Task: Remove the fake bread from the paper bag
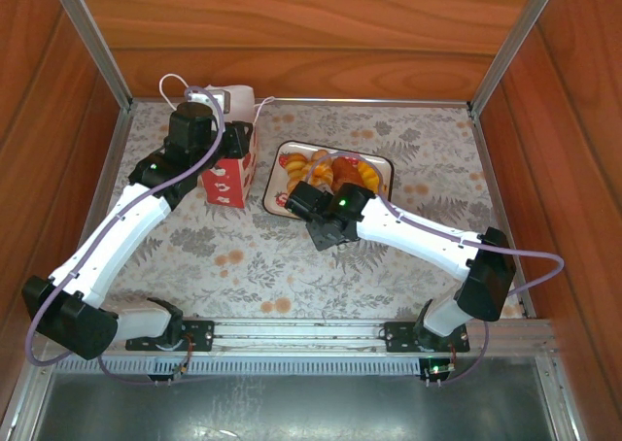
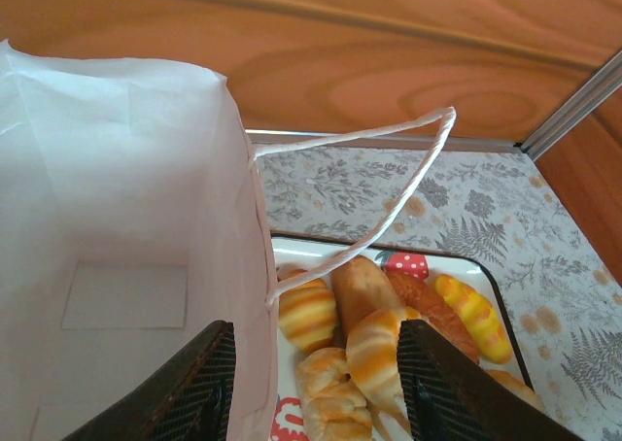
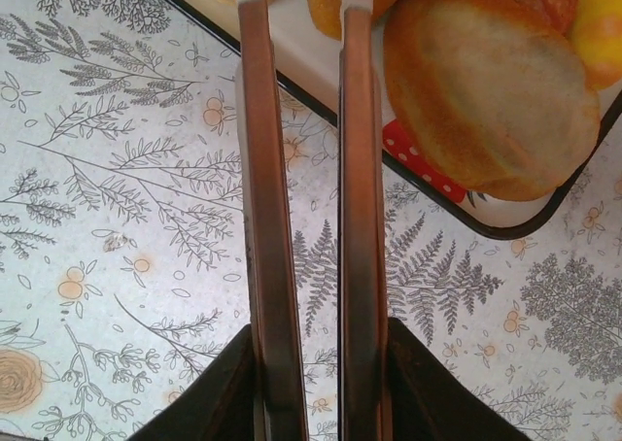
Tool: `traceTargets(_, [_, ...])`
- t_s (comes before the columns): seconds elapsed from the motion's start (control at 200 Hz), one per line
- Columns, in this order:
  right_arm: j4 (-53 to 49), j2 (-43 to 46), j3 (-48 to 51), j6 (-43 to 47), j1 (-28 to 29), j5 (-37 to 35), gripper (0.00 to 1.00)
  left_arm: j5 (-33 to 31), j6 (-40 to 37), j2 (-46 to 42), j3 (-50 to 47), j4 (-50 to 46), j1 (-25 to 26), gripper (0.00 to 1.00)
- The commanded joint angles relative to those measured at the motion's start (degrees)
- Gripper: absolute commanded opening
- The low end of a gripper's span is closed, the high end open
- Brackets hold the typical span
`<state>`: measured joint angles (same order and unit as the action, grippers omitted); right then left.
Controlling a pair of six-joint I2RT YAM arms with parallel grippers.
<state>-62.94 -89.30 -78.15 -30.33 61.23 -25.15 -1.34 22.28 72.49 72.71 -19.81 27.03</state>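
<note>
The paper bag (image 1: 231, 174) stands upright at the back left, white above with a red strawberry band. My left gripper (image 1: 212, 106) is open at its mouth. In the left wrist view its fingers straddle the bag's right wall (image 2: 243, 266): one inside, the other outside above the tray. The bag's white bottom (image 2: 126, 295) lies bare. The fake bread (image 1: 326, 172) lies heaped on the tray (image 1: 381, 161): striped rolls (image 2: 309, 315), an oval loaf (image 2: 364, 286), a yellow roll (image 2: 476, 315). My right gripper (image 1: 303, 196) sits at the tray's near-left edge, partly open, with nothing between its fingers (image 3: 262, 169).
A white cord handle (image 2: 389, 184) loops from the bag over the tray. A round golden bun (image 3: 491, 82) lies by the tray's black rim (image 3: 505, 232). Wooden walls with metal rails (image 1: 505, 43) close in the floral table (image 1: 292, 266).
</note>
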Motion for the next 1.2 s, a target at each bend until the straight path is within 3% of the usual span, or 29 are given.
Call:
traceTargets(0.0, [0.18, 0.01, 0.81, -0.24, 0.47, -0.43, 0.34, -0.57, -0.93, -0.25, 1.87, -1.02, 0.31, 0.50])
traceTargets(0.455, [0.28, -0.14, -1.13, 0.15, 0.47, 1.50, 0.32, -2.15, -1.62, -1.31, 1.35, -1.09, 0.36, 0.50])
traceTargets(0.68, [-0.09, 3.74, -1.32, 1.14, 0.47, 3.77, 0.30, -5.81, -3.02, -3.37, 0.86, -1.19, 0.22, 0.50])
traceTargets(0.87, [-1.70, 5.73, -2.65, 1.48, 0.47, 4.05, 0.20, -7.00, -3.52, -4.42, 1.10, -1.48, -0.46, 0.50])
traceTargets(1.194, [-5.26, 15.68, -6.52, 1.94, 0.51, -0.30, 0.17, -11.59, -5.17, -10.01, -0.05, -2.06, -1.44, 0.50])
